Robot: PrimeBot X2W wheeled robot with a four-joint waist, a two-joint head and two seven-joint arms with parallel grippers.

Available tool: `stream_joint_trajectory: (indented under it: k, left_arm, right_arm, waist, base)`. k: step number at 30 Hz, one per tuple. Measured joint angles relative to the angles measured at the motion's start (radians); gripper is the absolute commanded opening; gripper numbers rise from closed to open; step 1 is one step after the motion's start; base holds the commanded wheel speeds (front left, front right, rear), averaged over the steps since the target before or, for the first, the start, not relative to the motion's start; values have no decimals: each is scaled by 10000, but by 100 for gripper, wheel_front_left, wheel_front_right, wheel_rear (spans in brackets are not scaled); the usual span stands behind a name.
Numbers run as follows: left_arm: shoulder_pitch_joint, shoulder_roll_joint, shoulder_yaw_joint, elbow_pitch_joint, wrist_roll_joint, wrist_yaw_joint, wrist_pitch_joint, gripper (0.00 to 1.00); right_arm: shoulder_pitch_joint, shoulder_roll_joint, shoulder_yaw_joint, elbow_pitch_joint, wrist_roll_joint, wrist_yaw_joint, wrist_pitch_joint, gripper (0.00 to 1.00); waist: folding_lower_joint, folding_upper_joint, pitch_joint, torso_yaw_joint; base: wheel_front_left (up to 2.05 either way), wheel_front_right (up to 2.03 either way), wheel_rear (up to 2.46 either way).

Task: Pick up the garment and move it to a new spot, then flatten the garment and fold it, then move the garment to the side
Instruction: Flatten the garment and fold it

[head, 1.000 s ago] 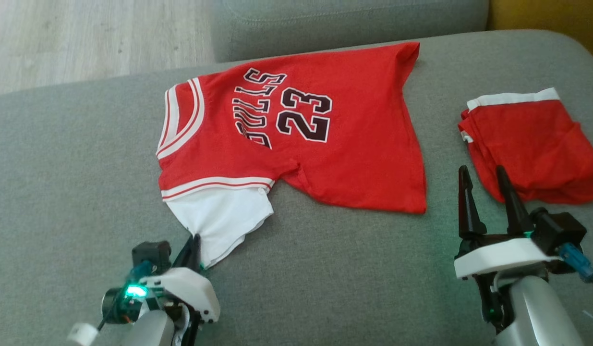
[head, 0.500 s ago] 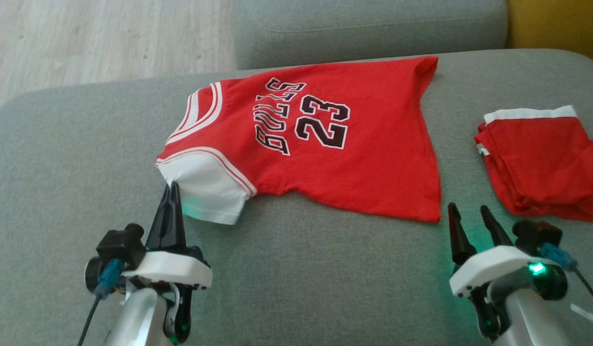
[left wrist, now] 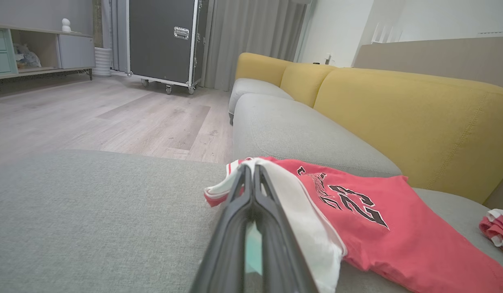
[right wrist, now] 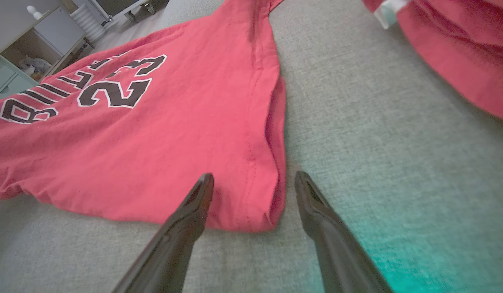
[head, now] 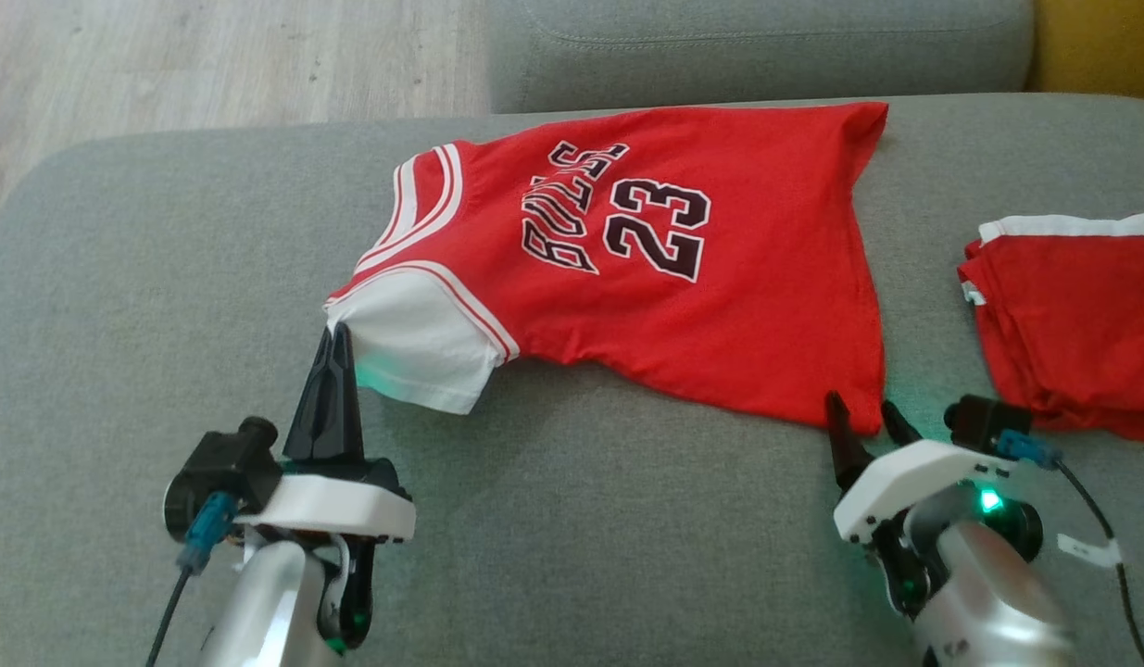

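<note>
We find the jersey [head: 683, 306] spread on the grey seat [head: 581, 519], number side up. The left gripper [head: 335, 335] has its fingers pressed together on the white sleeve [head: 423, 343], holding that edge off the seat. The right gripper [head: 861, 404] stands at the jersey's near hem corner, fingers apart. Folded red cloth [head: 1072, 333] lies apart, to the right.

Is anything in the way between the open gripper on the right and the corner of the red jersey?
Nothing visible is. The right gripper is open, its fingers pointing at the hem corner of the jersey, with bare grey sofa cushion around it. The folded red garment lies off to the side, apart from both.
</note>
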State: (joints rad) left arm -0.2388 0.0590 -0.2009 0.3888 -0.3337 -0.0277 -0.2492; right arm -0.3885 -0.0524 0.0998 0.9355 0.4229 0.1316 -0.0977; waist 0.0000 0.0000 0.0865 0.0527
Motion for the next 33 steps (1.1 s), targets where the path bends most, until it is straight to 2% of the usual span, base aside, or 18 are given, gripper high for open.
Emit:
stream_joint_trajectory:
  k: [2,4,10,17,22,26,30,33]
  left_arm:
    - [1,-6,0,-31,4,-2,0,0]
    - [1,-8,8,-38,4,-38,0,0]
    - [13,-15,270,27,2,-54,0,0]
    - [209,21,842,-31,-197,-15,0,0]
    - [195,23,1350,-596,-901,-6,17,0]
    - [107,146,1766,-1442,-1308,-58,221,0]
    - [-173,366,2046,-2606,-1603,33,568,0]
    - [-343,497,2167,-3647,-1609,257,911,0]
  right_arm:
    - [-305,-8,155,468,33,0,-165,97]
    - [-510,-44,410,775,230,0,-293,0]
    - [-693,-79,1269,1131,719,0,-853,0]
    - [-874,-73,1235,453,531,0,-1419,0]
    - [-1336,-111,934,-1051,-462,0,-1501,0]
    - [-1387,-508,1283,-2506,-1478,0,-1503,0]
    - [-1394,-874,1289,-4059,-1691,0,-1237,0]
    - [-1406,-1181,1156,-5375,-1689,0,-842,0]
  waist:
    - [0,0,15,37]
    - [0,0,32,64]
    - [0,0,-50,-10]
    - [0,0,-412,-333]
    - [0,0,-779,-622]
    - [-1,0,-1105,-788]
    - [-1,0,-1389,-913]
    - [-1,0,-1551,-949]
  base:
    - [0,0,0]
    - [0,0,0]
    - [0,0,0]
    - [0,0,0]
    - [0,0,0]
    - [0,0,0]
    - [0,0,0]
    - [0,0,0]
